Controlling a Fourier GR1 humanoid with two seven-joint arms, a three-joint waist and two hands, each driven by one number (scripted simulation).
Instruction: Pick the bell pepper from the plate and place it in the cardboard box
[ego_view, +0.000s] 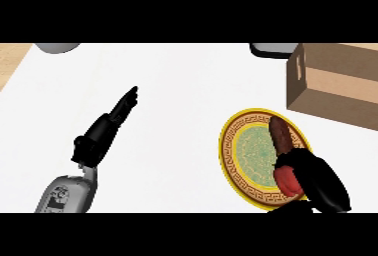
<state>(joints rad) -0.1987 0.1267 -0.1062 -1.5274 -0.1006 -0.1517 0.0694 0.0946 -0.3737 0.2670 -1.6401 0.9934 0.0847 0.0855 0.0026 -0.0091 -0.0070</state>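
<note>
1. At the far left edge, a strip of wooden counter (9, 62) showed beside the white tabletop (184, 100), and a grey round object (57, 47) sat at the top edge, cut off by the frame.
2. The left hand (107, 130) lay over the white surface left of centre, its fingers straight and pressed together, pointing up and to the right, holding nothing.
3. The plate (244, 150), yellow-rimmed with a patterned border and a green centre, lay right of centre on the tabletop.
4. The right hand (317, 177) reached over the plate's right side, fingers curled round the red bell pepper (286, 181), which was at the plate's lower right rim; whether it was lifted off the plate could not be told.
5. A dark brownish-red elongated piece (280, 134) showed just above the hand, over the plate.
6. The cardboard box (336, 82) stood at the upper right, near the plate, a dark object (272, 50) just left of its top corner.
</note>
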